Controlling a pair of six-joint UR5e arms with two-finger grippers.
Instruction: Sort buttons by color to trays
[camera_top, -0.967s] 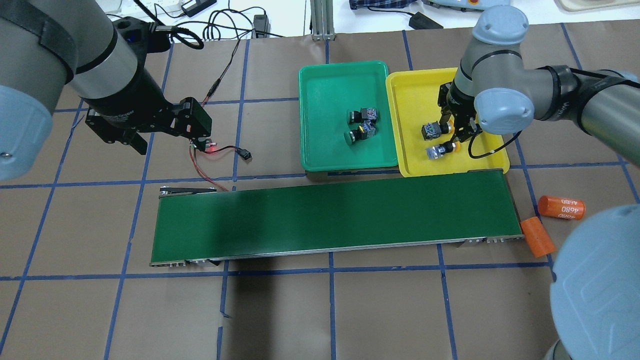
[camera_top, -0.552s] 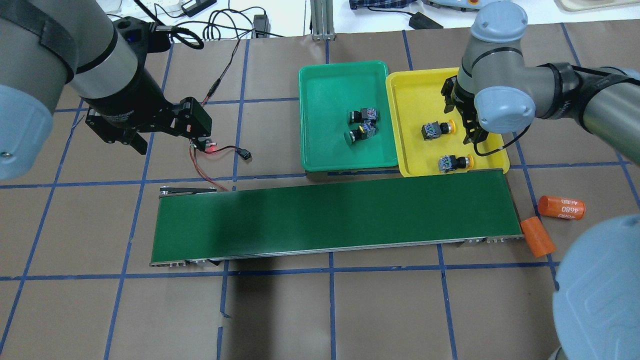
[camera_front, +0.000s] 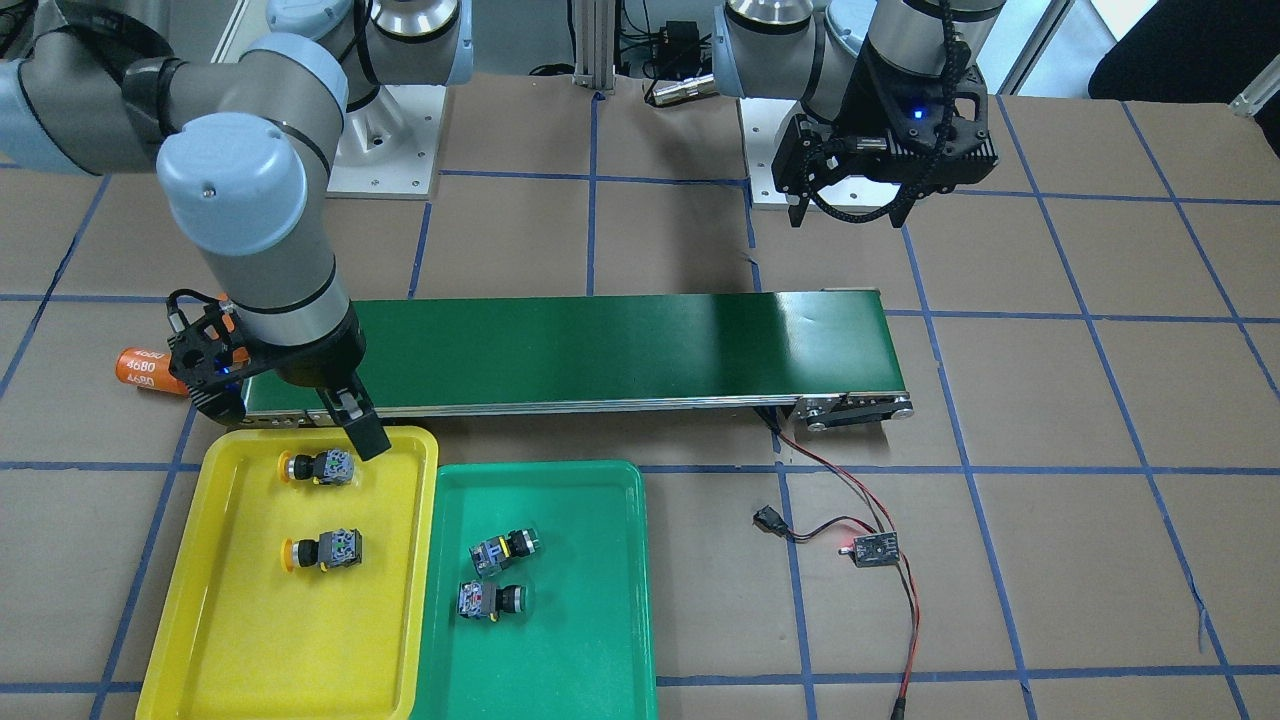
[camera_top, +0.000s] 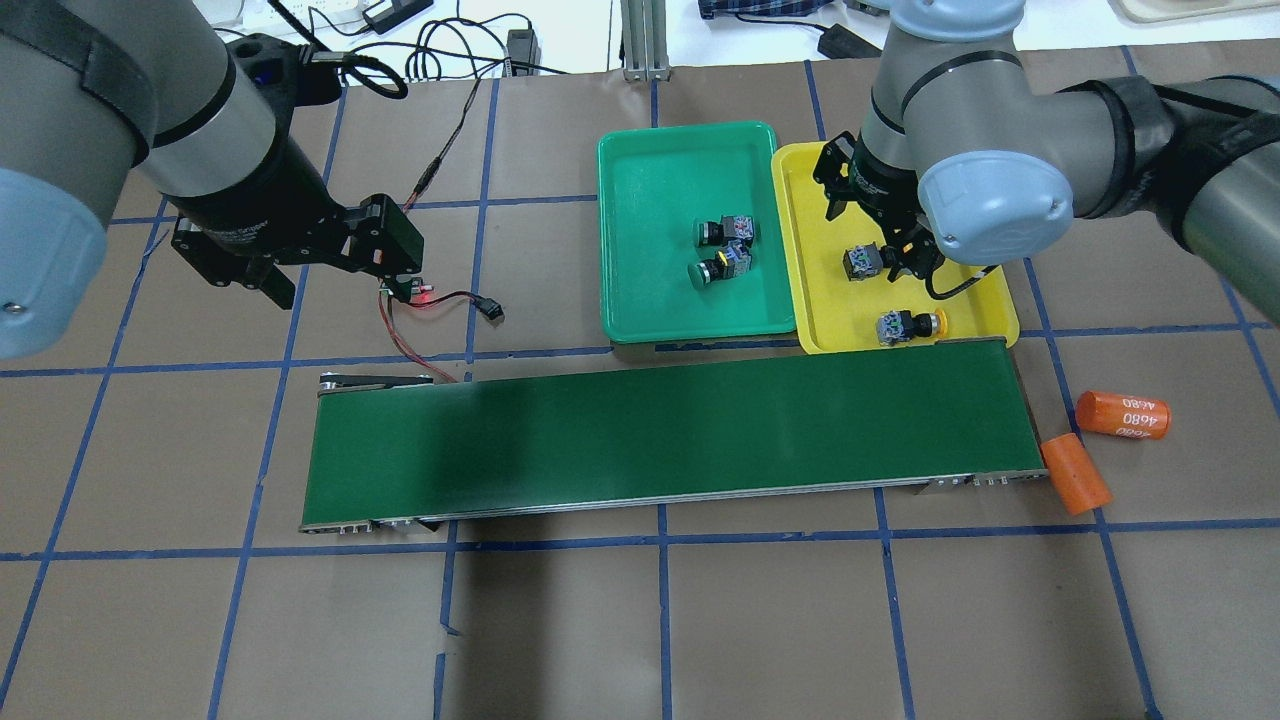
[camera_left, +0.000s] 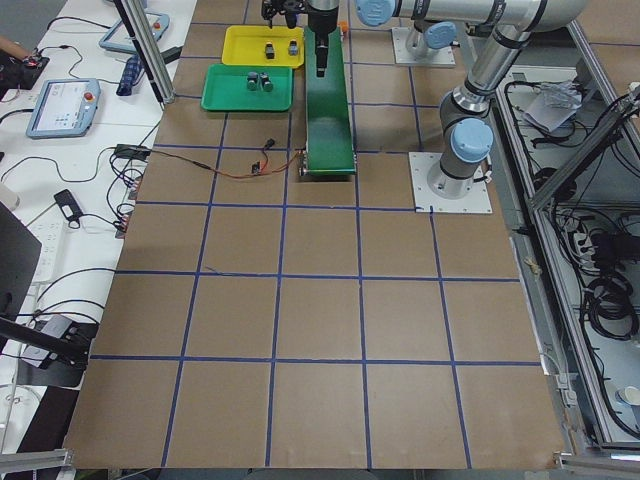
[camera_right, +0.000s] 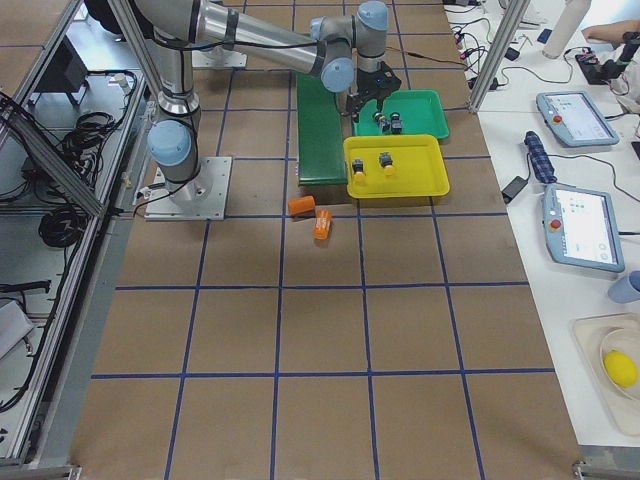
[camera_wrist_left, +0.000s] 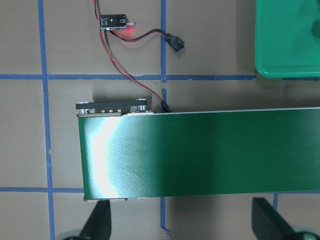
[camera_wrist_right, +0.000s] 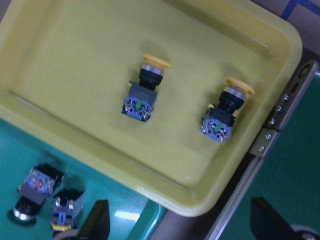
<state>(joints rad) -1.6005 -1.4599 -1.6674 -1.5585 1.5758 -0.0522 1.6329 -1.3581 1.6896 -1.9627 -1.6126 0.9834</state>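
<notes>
The right claw (camera_front: 292, 422) has swung across the yellow tray (camera_front: 240, 640), released, seemingly empty; both yellow buttons (camera_front: 318, 467) lie inside.

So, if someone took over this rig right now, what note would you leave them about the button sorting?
Left gripper: open, empty, hovers over the table near the left end of the long dark-green conveyor belt.
Right gripper: open, empty, above the bright yellow plastic tray.
Both yellow-capped push-button switches lie in the yellow tray; both green-capped push-button switches lie in the green plastic tray.
Done: all four sorted by colour.
Left: nothing I can see; no button shows outside a tray.
Two orange cylinders lie by the belt's right end.
</notes>
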